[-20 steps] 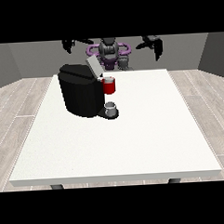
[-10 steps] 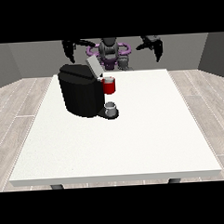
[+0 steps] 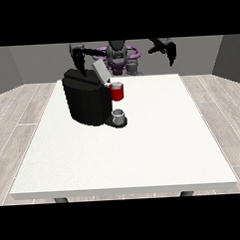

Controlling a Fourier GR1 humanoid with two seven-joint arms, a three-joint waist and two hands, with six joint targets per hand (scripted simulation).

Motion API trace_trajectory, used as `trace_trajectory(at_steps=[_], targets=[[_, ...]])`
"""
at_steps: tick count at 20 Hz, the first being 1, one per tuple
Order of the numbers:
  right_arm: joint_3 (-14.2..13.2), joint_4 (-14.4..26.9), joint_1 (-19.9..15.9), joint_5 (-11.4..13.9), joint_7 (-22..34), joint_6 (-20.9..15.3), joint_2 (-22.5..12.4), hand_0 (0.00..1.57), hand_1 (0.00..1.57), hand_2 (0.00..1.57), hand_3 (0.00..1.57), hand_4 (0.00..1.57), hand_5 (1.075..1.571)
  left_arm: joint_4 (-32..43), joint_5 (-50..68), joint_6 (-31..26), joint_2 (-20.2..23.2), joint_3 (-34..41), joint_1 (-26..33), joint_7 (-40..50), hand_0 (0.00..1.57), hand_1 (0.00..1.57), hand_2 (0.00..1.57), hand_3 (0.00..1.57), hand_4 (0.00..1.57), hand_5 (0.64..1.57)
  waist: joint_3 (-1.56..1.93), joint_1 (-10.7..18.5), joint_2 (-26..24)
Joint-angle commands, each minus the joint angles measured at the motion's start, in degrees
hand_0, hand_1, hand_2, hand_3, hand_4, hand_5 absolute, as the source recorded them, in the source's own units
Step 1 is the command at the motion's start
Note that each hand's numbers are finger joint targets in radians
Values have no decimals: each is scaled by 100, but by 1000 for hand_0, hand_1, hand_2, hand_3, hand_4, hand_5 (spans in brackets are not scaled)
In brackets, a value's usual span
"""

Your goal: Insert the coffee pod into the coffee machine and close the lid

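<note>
A black coffee machine (image 3: 87, 100) stands on the white table (image 3: 143, 150) at the left of centre. Its grey lid (image 3: 100, 71) is tilted up and open. A red holder (image 3: 117, 91) sticks out of the machine's front, with a small grey pod or cup (image 3: 119, 115) on the base below it. The hand at the view's left (image 3: 81, 60) hangs above the machine's back, fingers pointing down, a little apart from the lid. The hand at the view's right (image 3: 166, 49) is raised beyond the table's far edge, holding nothing.
The robot's torso (image 3: 118, 57) stands behind the table's far edge. The table's right half and front part are bare white surface. Wooden floor surrounds the table.
The hand at the view's left has come down and inward towards the machine's top and lid. The other hand has shifted slightly. Machine, lid and pod have not moved.
</note>
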Motion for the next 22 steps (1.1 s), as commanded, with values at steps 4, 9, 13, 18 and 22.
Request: trace_trajectory(at_steps=[4,9,13,18,22], targets=[[378,87,-209,197,-144,-77,276,0,0,0,0,0,1571,-435,157,159,226,109,406,43,0,0,0,0,376,1571,0,-237,186],[312,373,-499,134,-306,202,88,0,0,0,0,0,1571,-795,36,329,201,-85,477,118,0,0,0,0,331,1571,0,-211,404],[353,472,-919,229,-50,-38,161,0,0,0,0,204,1571,-876,137,355,260,-26,437,323,0,0,0,0,347,1571,0,-122,439],[423,601,-1392,431,-173,-90,68,0,0,0,0,161,1571,-902,145,168,310,-180,338,315,0,0,0,0,360,1571,0,170,707],[560,521,-1707,543,-17,99,-88,0,0,0,0,103,1571,-820,1,362,271,-208,242,72,0,0,0,0,380,1571,-2,79,793]])
